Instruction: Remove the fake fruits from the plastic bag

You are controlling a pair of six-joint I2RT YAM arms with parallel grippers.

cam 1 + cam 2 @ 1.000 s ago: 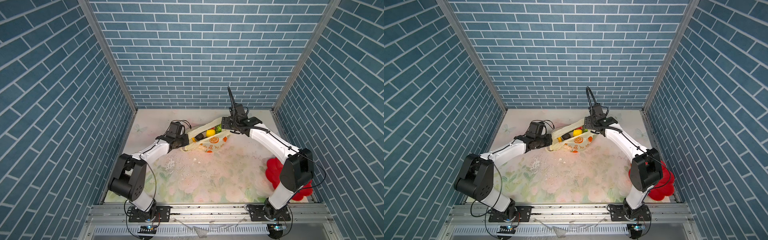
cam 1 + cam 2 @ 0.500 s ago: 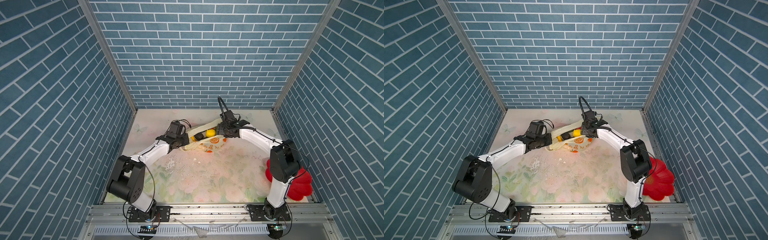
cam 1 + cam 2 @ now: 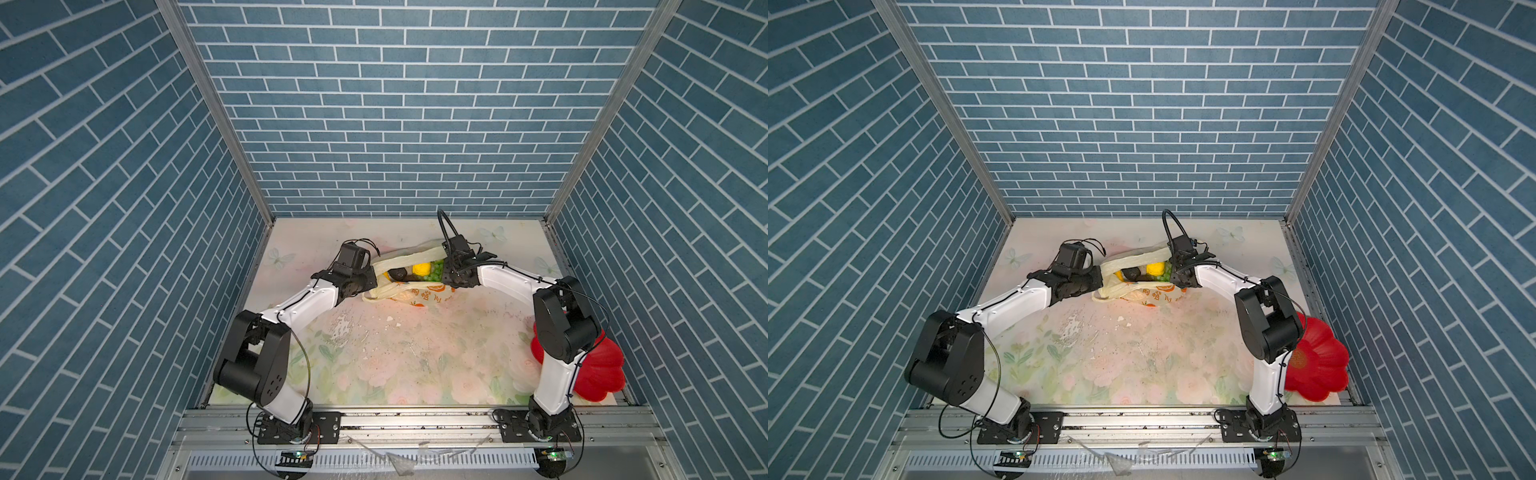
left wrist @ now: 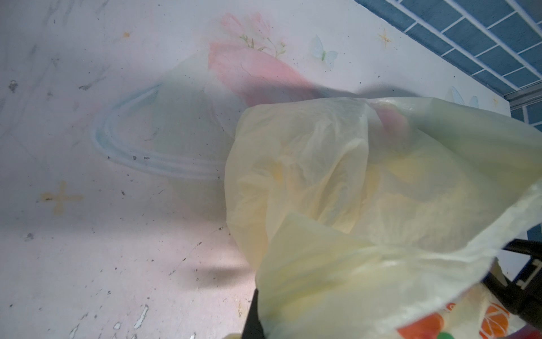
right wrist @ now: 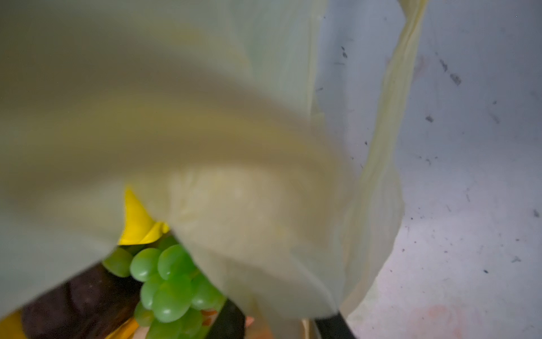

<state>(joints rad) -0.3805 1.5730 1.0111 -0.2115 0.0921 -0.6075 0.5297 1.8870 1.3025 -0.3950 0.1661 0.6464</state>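
pale-yellow plastic bag [image 3: 419, 294] lies on the floral bench [image 3: 395, 357] toward the back wall, its mouth stretched between the two arms. left end effector [image 3: 372, 282] is pressed together on the bag's edge. right end effector [image 3: 445, 272] sits at the opposite edge under blurred film; i cannot tell if it grips. the fake fruits are inside: green grape bunch [image 5: 173, 287], yellow knobbly ball [image 3: 421, 270], dark brown piece [image 3: 398, 274]. red plate [image 3: 602, 374] lies well apart.

The plastic bag [image 3: 428, 294] lies crumpled, mouth open (orange prints outside). Inside sit a yellow ball [image 3: 421, 269], green grapes [image 3: 435, 274], a brown piece [image 3: 399, 274].
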